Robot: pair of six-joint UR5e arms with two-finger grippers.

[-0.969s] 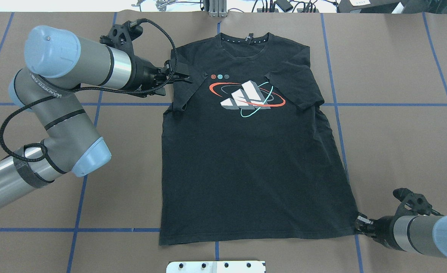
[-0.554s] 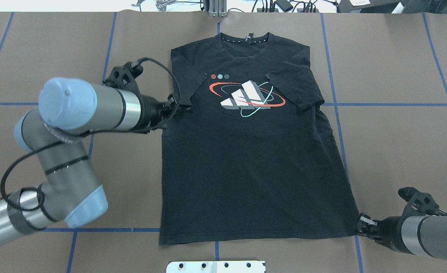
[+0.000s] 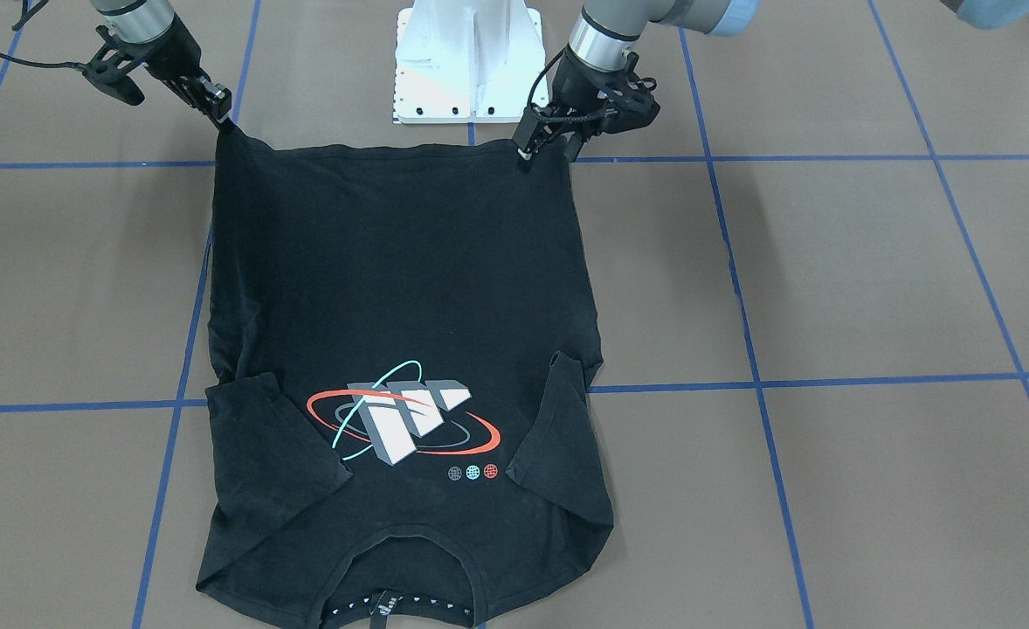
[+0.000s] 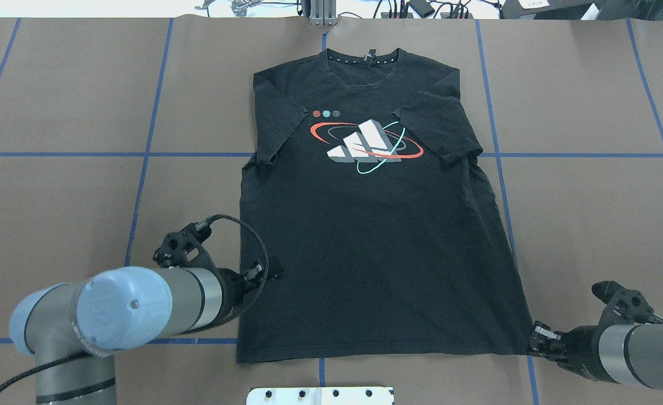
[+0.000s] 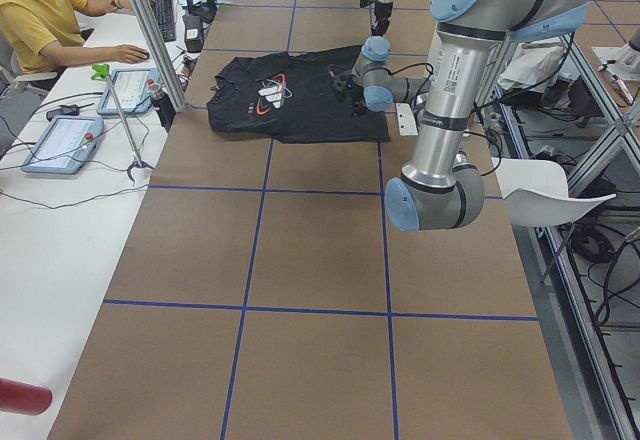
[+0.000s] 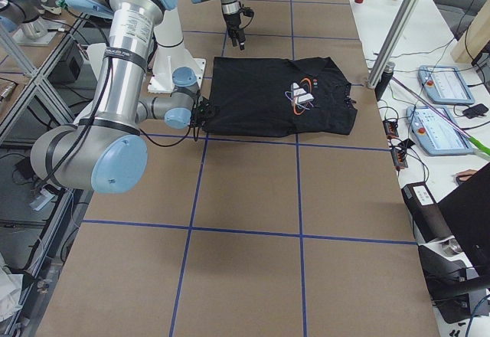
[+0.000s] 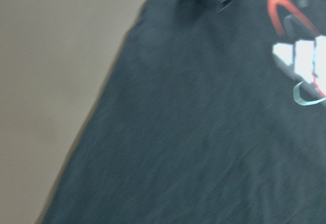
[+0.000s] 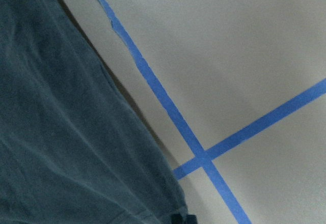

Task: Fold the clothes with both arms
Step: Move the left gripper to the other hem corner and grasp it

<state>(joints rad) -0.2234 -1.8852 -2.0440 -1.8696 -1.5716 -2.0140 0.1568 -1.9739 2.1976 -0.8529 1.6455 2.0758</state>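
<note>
The black T-shirt [image 4: 376,236] lies flat on the brown table [image 4: 56,197], logo [image 4: 365,140] up, collar away from the robot, and both sleeves already turned in over the chest. That leaves a narrow rectangle, ready to be folded lengthwise.

The right gripper [image 4: 537,339] sits low at the hem corner on its side. Its fingers look closed on the cloth, which rises to a small peak there in the front-facing view.

The left gripper [image 4: 269,268] hangs above the shirt's other edge near the hem. Its fingers look spread and hold nothing, and its wrist camera sees cloth and bare table below.

The likely aim is a matching grip on the second hem corner, so both arms can lift the hem evenly toward the collar.
</note>
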